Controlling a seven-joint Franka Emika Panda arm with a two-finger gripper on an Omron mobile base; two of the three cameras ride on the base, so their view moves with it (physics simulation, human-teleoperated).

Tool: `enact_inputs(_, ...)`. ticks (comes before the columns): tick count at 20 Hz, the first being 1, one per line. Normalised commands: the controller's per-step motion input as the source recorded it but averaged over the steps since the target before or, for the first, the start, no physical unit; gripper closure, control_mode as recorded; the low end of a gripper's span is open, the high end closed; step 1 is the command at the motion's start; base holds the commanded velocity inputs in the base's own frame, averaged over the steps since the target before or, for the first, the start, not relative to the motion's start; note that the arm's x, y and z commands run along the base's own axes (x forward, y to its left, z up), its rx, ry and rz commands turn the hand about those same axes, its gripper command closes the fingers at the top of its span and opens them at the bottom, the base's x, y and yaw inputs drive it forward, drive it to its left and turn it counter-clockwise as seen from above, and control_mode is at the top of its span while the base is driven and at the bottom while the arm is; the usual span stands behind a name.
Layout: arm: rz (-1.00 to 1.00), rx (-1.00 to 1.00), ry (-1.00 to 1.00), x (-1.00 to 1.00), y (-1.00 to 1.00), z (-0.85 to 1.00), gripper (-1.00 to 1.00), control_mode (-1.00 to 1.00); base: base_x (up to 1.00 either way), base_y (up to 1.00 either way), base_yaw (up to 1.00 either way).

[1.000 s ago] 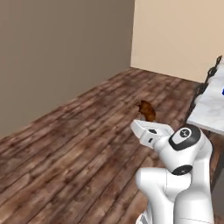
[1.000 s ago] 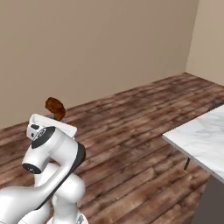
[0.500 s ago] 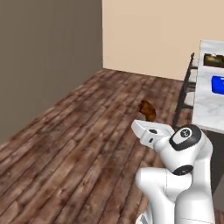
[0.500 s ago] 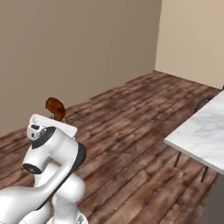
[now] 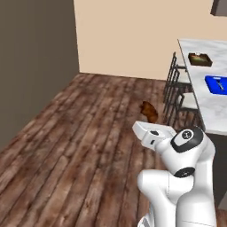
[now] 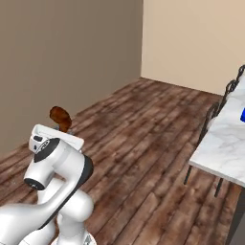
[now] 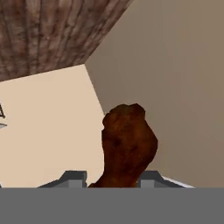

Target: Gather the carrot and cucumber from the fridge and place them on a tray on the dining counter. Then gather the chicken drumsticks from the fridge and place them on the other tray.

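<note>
A brown chicken drumstick [image 5: 149,111] stands up from my gripper [image 5: 150,122], which is shut on its lower end, held high in front of the arm. From the right base view the drumstick [image 6: 60,116] rises above the gripper [image 6: 62,127] at the left. In the hand view the drumstick [image 7: 128,144] sits between the two fingertips of the gripper [image 7: 113,179]. The marble dining counter [image 5: 196,77] runs along the right, carrying a brown wooden tray [image 5: 200,59] at its far end and a blue tray [image 5: 216,84] nearer. The carrot and cucumber are in the brown tray; the fridge is out of view.
Dark metal stools [image 5: 177,91] line the counter's left side. The counter's edge [image 6: 222,146] and stools [image 6: 224,95] stand at the right of the right base view. Wooden floor [image 5: 84,142] stretches to the walls ahead and left.
The whole picture has swung as the base turned, bringing the counter and its trays further into view. The drumstick stays gripped, and the arm keeps its pose.
</note>
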Motion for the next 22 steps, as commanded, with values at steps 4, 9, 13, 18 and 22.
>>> enact_inputs(4, 0.0, 0.0, 0.0, 0.0, 0.0, 0.0, 1.0, 1.0, 0.62, 0.34, -0.38)
enact_inputs(9, 0.0, 0.0, 0.0, 0.0, 0.0, 0.0, 1.0, 1.0, 0.64, 0.38, -0.38)
enact_inputs(13, 0.0, 0.0, 0.0, 0.0, 0.0, 0.0, 1.0, 1.0, 0.61, 0.33, -0.38)
enact_inputs(18, 0.0, 0.0, 0.0, 0.0, 0.0, 0.0, 1.0, 1.0, 0.55, 0.21, -0.38)
enact_inputs(22, 0.0, 0.0, 0.0, 0.0, 0.0, 0.0, 1.0, 1.0, 0.56, 0.24, -0.38)
